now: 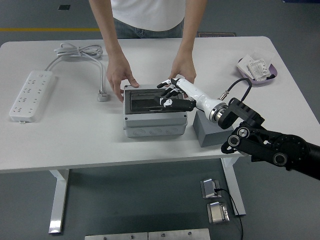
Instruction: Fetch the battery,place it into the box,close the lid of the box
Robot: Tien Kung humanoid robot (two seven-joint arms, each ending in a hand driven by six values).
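Right robot hand [171,95] tilted over lid [155,101] of gray box [154,112], fingers partly curled, gripping nothing. Person's hands [120,77] steady box on counter [75,135]. Lid looks hard, smooth; push near front edge. Battery hidden.

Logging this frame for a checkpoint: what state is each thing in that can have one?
box: lid down, dark window on top
right hand: fingers partly curled above the lid
person's hands: steadying the box's far corners
power strip: unplugged, cord coiled
purple tray: holding packets
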